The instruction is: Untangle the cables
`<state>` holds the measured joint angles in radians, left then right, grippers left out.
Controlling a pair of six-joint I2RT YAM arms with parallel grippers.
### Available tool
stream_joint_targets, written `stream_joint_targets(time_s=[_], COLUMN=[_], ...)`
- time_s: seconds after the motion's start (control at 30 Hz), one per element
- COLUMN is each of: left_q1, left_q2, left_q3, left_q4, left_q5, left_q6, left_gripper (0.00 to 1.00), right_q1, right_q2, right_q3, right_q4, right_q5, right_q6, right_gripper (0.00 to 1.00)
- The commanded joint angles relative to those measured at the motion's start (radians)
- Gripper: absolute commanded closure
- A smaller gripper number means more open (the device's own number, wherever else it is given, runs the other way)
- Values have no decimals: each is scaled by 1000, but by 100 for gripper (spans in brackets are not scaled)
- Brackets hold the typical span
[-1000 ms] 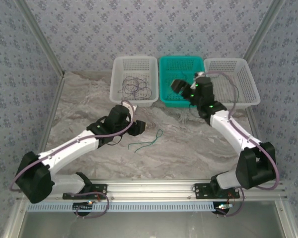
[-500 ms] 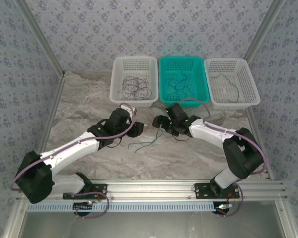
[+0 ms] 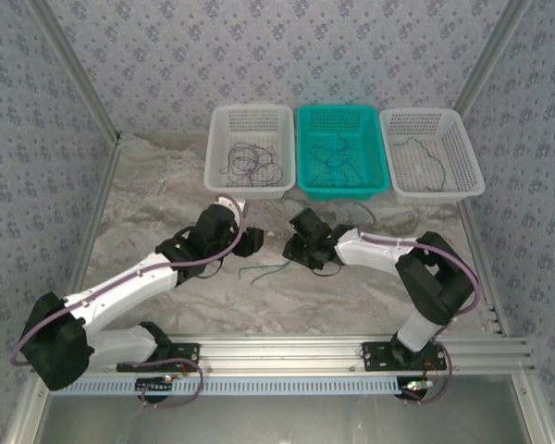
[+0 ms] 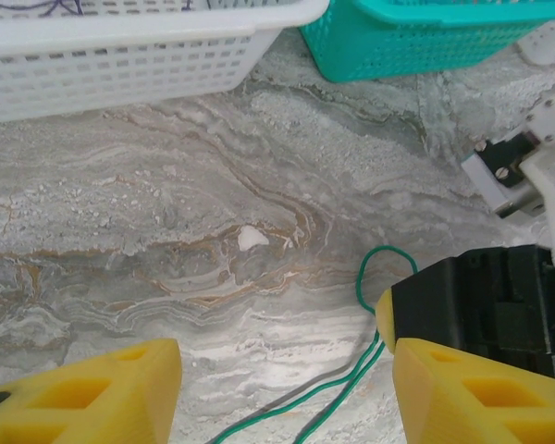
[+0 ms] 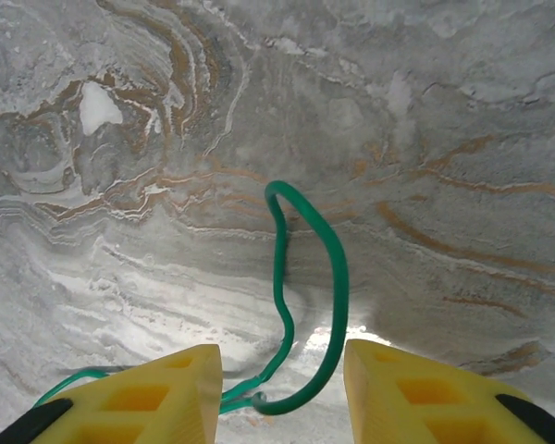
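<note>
The right hand [image 5: 279, 370], jaws apart, straddled the green cable [image 5: 278, 250]; pinching it seemed next. The left hand [image 4: 282, 370] hovered open beside that cable.

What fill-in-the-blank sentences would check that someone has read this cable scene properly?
1. The green cable between the arms lies on the ___, outside every basket.
2. The teal basket stands between two ___ baskets.
3. In the right wrist view, a loop of the green cable lies between the right claw's two ___ fingers.
Missing words: table; white; yellow.
</note>
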<state>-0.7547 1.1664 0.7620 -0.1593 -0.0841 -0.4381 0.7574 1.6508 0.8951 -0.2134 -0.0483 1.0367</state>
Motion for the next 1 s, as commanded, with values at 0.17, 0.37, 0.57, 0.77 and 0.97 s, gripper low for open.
stream_joint_targets(time_s=[0.17,0.37,0.57,0.77,0.97], left_q1=[-6,-6,-5,-6,-6], left_q2=[-35,-107,-154,-93,-16], left_q3=[-8,-38,-45,-15,-27], left_q4=[21,55,185,216,279], left_q5=[-11,25,191,268,363], left_q6=[-1,41,66,68,26], left_gripper=[37,36,34,33,32], right_q1=[-11,-121,-181,-186,-191], right_q2=[4,-146,-209,-215,-230], right_q3=[-17,62,215,277,325], right_q4=[-7,34,-51,-18,6], right_q5=[39,-115,-358,-430,-440], right_q6=[-62,-503,-740,-683,-630], right_gripper=[98,100,100,100,100])
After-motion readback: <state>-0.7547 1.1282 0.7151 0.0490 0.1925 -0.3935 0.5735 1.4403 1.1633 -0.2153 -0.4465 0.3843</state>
